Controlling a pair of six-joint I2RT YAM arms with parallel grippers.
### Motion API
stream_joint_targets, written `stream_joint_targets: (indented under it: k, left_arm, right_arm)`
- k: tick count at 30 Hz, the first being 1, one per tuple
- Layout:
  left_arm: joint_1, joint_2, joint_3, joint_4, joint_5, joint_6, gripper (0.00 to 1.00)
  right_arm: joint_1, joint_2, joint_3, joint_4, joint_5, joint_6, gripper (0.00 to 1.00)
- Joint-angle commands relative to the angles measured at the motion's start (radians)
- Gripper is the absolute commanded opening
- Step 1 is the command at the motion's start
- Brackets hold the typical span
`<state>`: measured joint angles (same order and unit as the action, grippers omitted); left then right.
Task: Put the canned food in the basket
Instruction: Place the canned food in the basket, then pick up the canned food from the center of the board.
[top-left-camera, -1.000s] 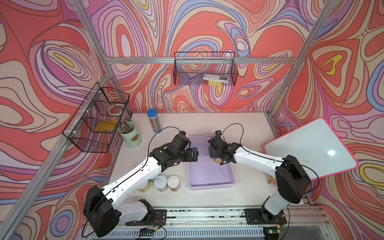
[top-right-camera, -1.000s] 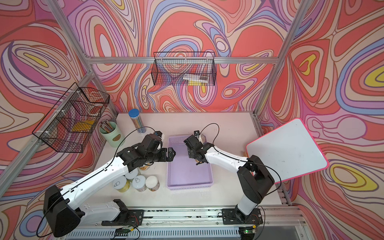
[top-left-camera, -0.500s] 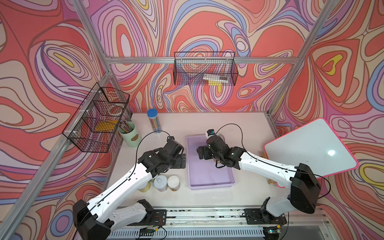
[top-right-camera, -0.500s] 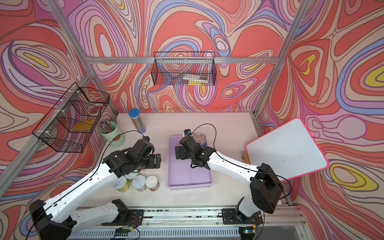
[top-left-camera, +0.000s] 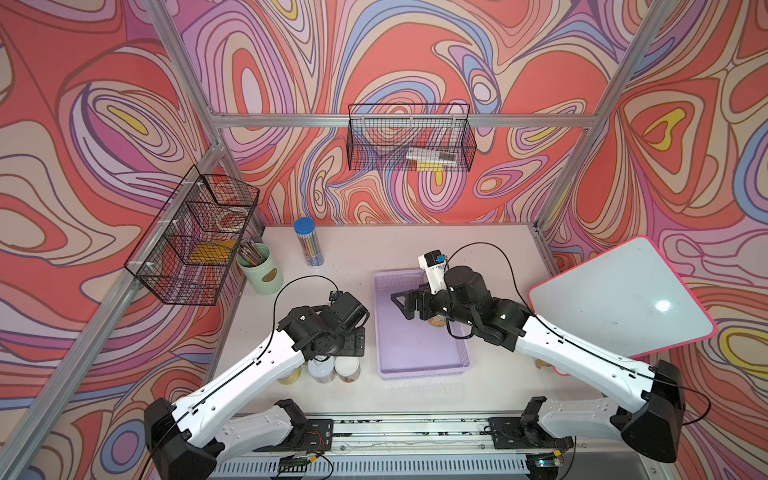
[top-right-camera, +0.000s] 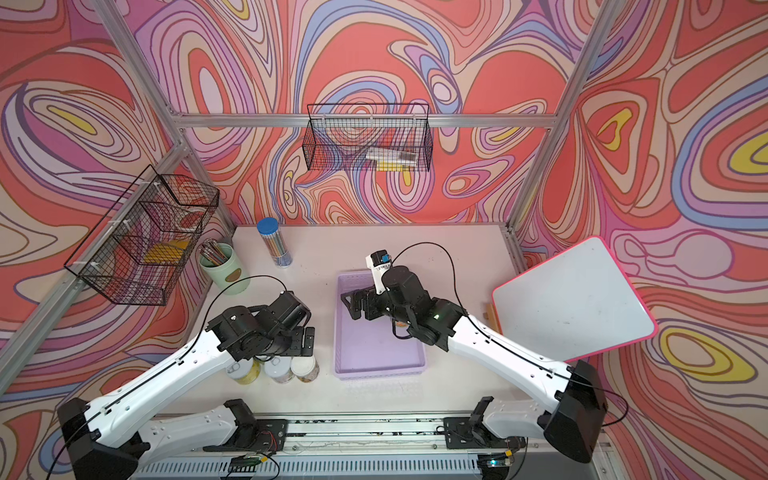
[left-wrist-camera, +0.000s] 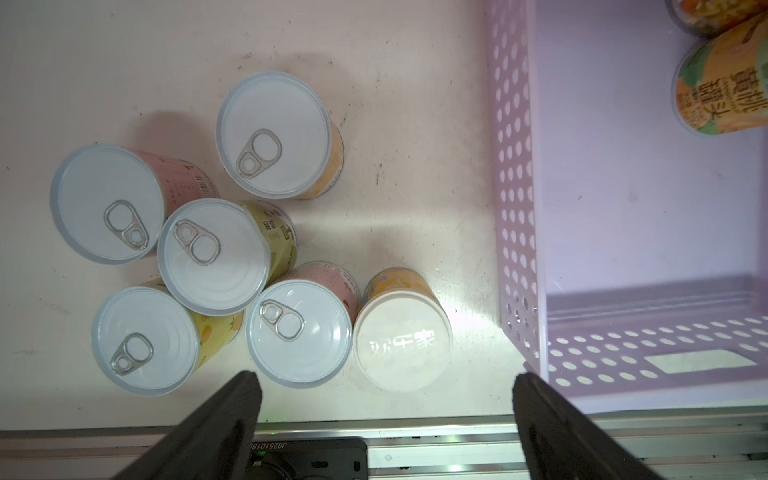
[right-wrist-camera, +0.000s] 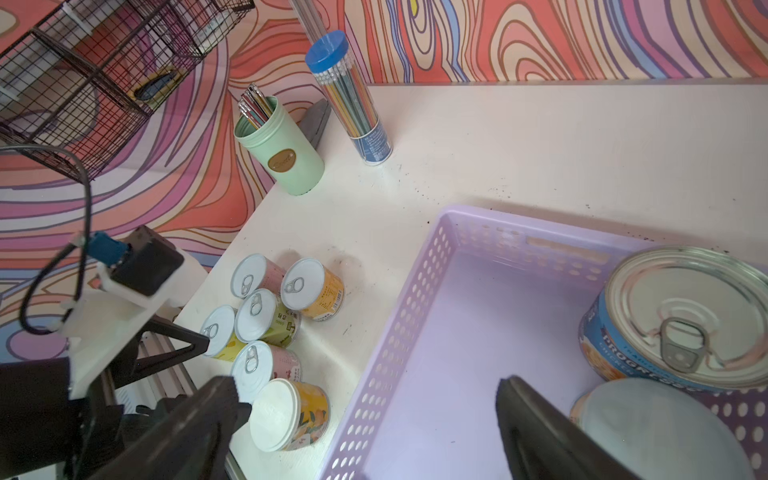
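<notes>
Lilac plastic basket sits mid-bench, holding a wide blue-labelled tin with a white-topped tin just beside it. Six small tins stand clustered on the bench beside the basket. Left claw hangs above them, spread wide and empty. Right claw is over the basket, also spread wide, gripping nothing.

- Your basket sits mid-tabletop, toward the front edge.
- Six cans cluster left of it, on the tabletop.
- Two more cans sit inside, toward its right wall.
- Pencil cup and pencil tube stand near the back-left corner.
</notes>
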<state>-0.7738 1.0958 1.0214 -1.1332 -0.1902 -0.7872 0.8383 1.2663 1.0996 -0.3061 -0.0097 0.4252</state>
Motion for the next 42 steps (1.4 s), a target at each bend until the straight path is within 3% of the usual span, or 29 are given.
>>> stream_joint_targets:
  k: [1, 8, 13, 19, 27, 42]
  left_arm:
    - [-0.038, 0.007, -0.038, -0.023, 0.029, -0.089, 0.99]
    - [-0.113, 0.048, -0.088, 0.051, 0.032, -0.267, 0.97]
    - [-0.117, 0.022, -0.153, 0.109, 0.049, -0.374, 0.96]
    - [-0.116, 0.029, -0.196, 0.114, 0.021, -0.445, 0.95]
    - [-0.112, 0.080, -0.204, 0.175, 0.011, -0.472, 0.91]
    - [-0.043, 0.065, -0.285, 0.250, 0.048, -0.466, 0.86]
  right_arm:
    - [-0.001, 0.002, 0.064, -0.096, -0.021, -0.084, 0.98]
    - [-0.014, -0.010, 0.102, -0.204, 0.032, -0.141, 0.98]
    - [-0.180, -0.073, 0.020, -0.105, -0.312, -0.061, 0.98]
    - [-0.208, -0.094, 0.003, -0.084, -0.524, -0.115, 0.94]
    - [-0.208, -0.138, -0.038, -0.092, -0.495, -0.187, 0.95]
    - [-0.208, -0.134, -0.040, -0.057, -0.525, -0.181, 0.97]
